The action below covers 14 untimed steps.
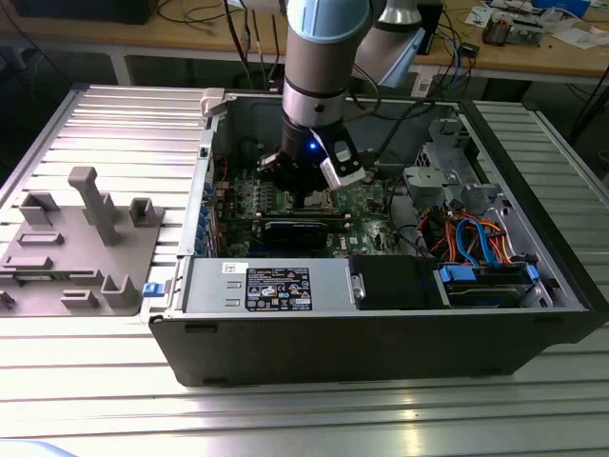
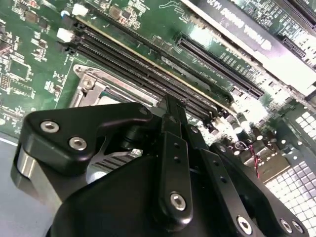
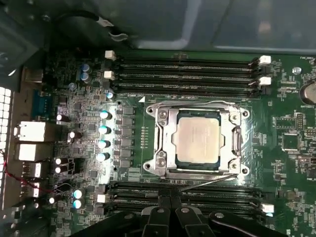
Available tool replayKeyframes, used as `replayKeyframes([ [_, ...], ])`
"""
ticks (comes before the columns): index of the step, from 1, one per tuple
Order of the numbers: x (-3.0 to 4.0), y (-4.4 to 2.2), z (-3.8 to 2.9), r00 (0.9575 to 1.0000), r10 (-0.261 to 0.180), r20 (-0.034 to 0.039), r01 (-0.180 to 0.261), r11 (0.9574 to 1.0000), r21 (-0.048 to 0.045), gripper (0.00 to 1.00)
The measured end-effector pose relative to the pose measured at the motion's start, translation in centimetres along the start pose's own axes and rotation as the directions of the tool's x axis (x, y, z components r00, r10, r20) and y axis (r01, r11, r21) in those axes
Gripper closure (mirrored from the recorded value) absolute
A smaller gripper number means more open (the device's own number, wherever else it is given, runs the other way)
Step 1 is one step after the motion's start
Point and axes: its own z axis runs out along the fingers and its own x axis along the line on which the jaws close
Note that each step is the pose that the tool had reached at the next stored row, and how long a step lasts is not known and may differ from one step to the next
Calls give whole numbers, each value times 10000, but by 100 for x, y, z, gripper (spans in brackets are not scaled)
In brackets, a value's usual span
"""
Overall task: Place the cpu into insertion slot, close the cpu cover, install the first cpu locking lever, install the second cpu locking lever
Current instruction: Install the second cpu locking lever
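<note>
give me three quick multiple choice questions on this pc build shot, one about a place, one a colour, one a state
1. Where is the cpu?
A) on the grey tray outside the case
B) in the insertion slot
C) on top of the drive bay

2. What colour is the circuit board?
A) red
B) green
C) white

3. How does the cpu cover sit?
A) lying flat around the cpu
B) tilted upright
C) taken off

Answers: 1 B, its silver top sits inside the socket rim in the first wrist view; 2 B, green shows all around the socket; 3 A, the frame lies flat with the chip showing through its window.
</note>
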Motion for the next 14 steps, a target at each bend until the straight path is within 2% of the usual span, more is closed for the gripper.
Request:
replayKeyframes([
  [1, 69, -28, 39, 9999, -99, -65, 98, 9998, -180, 89],
  [2, 109, -39, 90, 9998, -126, -157, 120, 9993, -352, 89],
  [3, 108, -44, 139, 9995, -113, -280, 103, 9993, -360, 89],
  [7, 107, -48, 180, 9995, -113, -303, 101, 9992, -397, 89],
  [10, 106, -50, 196, 9995, -125, -294, 108, 9984, -557, 89],
  [12, 108, -50, 206, 9995, -128, -289, 110, 9980, -627, 89],
  [14, 111, -52, 222, 9995, -131, -288, 112, 9978, -650, 89],
])
